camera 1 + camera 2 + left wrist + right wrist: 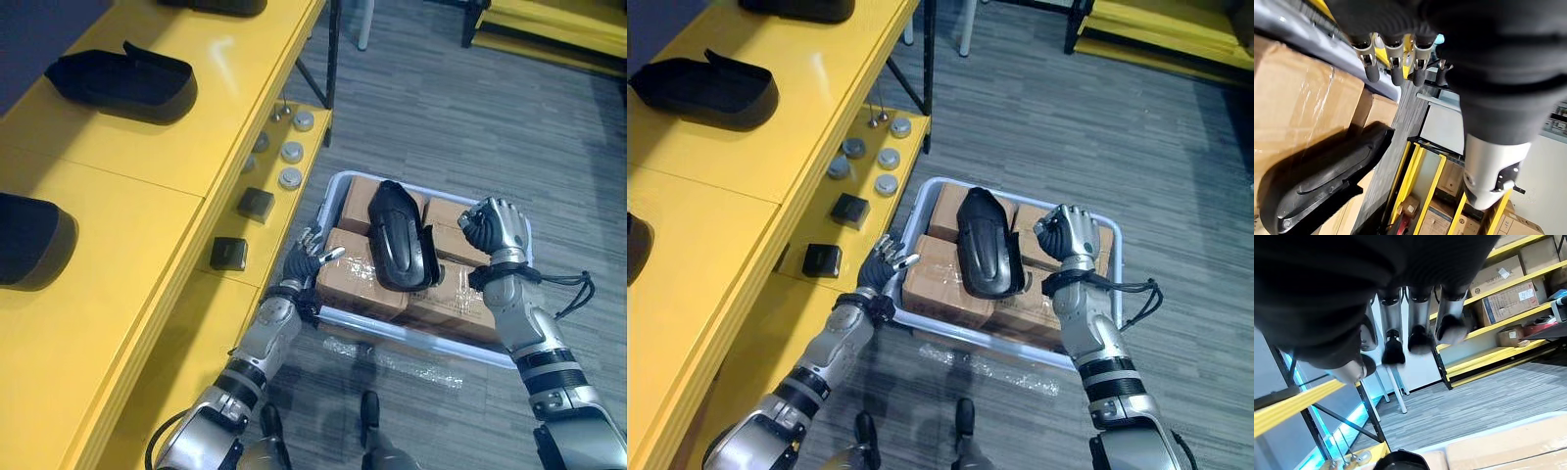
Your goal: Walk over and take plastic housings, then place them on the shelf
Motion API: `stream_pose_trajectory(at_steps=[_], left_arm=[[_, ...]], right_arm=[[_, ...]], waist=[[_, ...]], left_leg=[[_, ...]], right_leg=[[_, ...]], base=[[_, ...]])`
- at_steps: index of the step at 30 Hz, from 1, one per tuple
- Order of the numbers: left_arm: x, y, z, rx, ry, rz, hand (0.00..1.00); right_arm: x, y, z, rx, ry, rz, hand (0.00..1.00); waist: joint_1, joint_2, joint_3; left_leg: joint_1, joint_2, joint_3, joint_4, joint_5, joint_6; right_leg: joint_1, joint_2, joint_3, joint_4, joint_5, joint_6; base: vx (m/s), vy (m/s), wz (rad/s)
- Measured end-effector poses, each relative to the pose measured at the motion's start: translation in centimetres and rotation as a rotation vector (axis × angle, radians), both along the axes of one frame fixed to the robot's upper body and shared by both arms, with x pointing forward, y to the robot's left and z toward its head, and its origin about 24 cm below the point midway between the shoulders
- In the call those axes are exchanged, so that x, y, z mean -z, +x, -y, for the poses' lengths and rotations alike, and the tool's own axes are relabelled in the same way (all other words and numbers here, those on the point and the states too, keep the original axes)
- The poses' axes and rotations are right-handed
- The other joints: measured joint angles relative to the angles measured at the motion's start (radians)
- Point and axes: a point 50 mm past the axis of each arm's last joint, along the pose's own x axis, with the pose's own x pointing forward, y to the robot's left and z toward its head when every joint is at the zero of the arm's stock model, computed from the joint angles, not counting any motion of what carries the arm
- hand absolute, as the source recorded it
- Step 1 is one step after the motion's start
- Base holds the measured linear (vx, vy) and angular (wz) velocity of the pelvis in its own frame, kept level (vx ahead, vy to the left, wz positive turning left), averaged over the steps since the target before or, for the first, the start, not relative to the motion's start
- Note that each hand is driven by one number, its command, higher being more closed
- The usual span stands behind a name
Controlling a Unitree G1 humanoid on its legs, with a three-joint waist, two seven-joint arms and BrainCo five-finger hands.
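Step in hand, my read: picking the black plastic housing (400, 235) out of the grey crate (411, 338) on the floor. The housing lies lengthwise on top of the cardboard boxes (358, 279) packed in the crate, near the middle, between the two hands and touching neither.

Left hand (306, 257) sits at the crate's left rim, just beside the nearest box, fingers relaxed and spread, holding nothing. Right hand (495, 227) hovers over the boxes on the right side, fingers curled into a fist, also empty.

The yellow shelf (147, 196) runs along the robot's left. Three more black housings (122, 83) (34, 240) already sit on its top board, with bare board between them. On the lower board are small black blocks (256, 204) and round silver pieces (291, 152).

To do it well:
- Uncurl the right hand before it closes in.
- Bring both hands to the housing's long sides; it looks long and curved, so a one-sided pinch may tip it.
- Lift straight up, clear of the crate rim.
- Swing left and aim for the bare board between the shelved housings.
- Keep clear of the small parts on the lower board.
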Motion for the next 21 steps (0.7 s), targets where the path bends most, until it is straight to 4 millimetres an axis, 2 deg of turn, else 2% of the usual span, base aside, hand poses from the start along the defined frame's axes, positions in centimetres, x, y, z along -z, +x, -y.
stream_pose_trajectory(at_steps=[4,8,11,13,16,19,21], left_arm=[[-0.3,-0.3,1.1,-0.03,-0.025,0.001,0.0],[-1.7,-1.4,2.4,-0.037,0.001,0.099,0.0],[-2.7,-2.9,3.2,-0.033,0.019,0.19,0.0],[-3.3,-3.7,4.0,-0.011,0.016,0.235,0.0],[-2.5,-4.6,4.2,0.002,0.026,0.228,0.0],[-1.7,-5.2,4.2,0.016,0.032,0.213,0.0],[-1.3,-5.9,4.4,0.037,0.025,0.211,0.0]], right_arm=[[1.2,2.1,0.0,0.046,0.141,-0.079,0.0],[1.1,3.0,1.2,0.133,0.311,-0.075,0.0],[-1.6,3.6,3.2,0.227,0.422,0.004,0.0],[-4.2,3.6,5.1,0.29,0.446,0.075,0.0],[-5.8,3.2,7.2,0.369,0.464,0.104,0.0],[-6.5,2.6,9.0,0.436,0.456,0.115,0.0],[-7.5,1.5,11.0,0.51,0.435,0.151,0.0]], waist=[[0.014,0.0,-0.001],[0.03,0.014,0.015],[0.05,0.063,0.043],[0.078,0.091,0.058],[0.094,0.116,0.078],[0.115,0.122,0.087],[0.124,0.131,0.101]], left_leg=[[-0.039,-0.001,-0.008,0.004,0.014,0.003],[-0.118,-0.005,-0.046,0.017,0.038,0.006],[-0.168,-0.018,-0.086,0.037,0.044,0.013],[-0.227,-0.03,-0.11,0.05,0.048,0.017],[-0.276,-0.05,-0.143,0.049,0.068,0.027],[-0.307,-0.059,-0.15,0.047,0.076,0.034],[-0.33,-0.071,-0.156,0.044,0.085,0.044]], right_leg=[[-0.036,-0.001,-0.005,0.003,0.009,-0.011],[-0.092,-0.002,-0.04,0.021,0.015,-0.013],[-0.135,-0.014,-0.071,0.07,0.002,-0.011],[-0.191,-0.027,-0.087,0.109,-0.007,-0.007],[-0.22,-0.043,-0.126,0.121,-0.007,-0.006],[-0.247,-0.054,-0.135,0.122,-0.007,-0.005],[-0.265,-0.064,-0.14,0.122,-0.005,-0.001]], base=[[-0.06,0.01,0.04],[-0.06,0.011,0.26],[-0.07,0.052,0.32],[-0.08,0.065,0.3],[-0.05,0.052,0.37],[0.0,0.039,0.18],[0.04,0.032,0.14]])
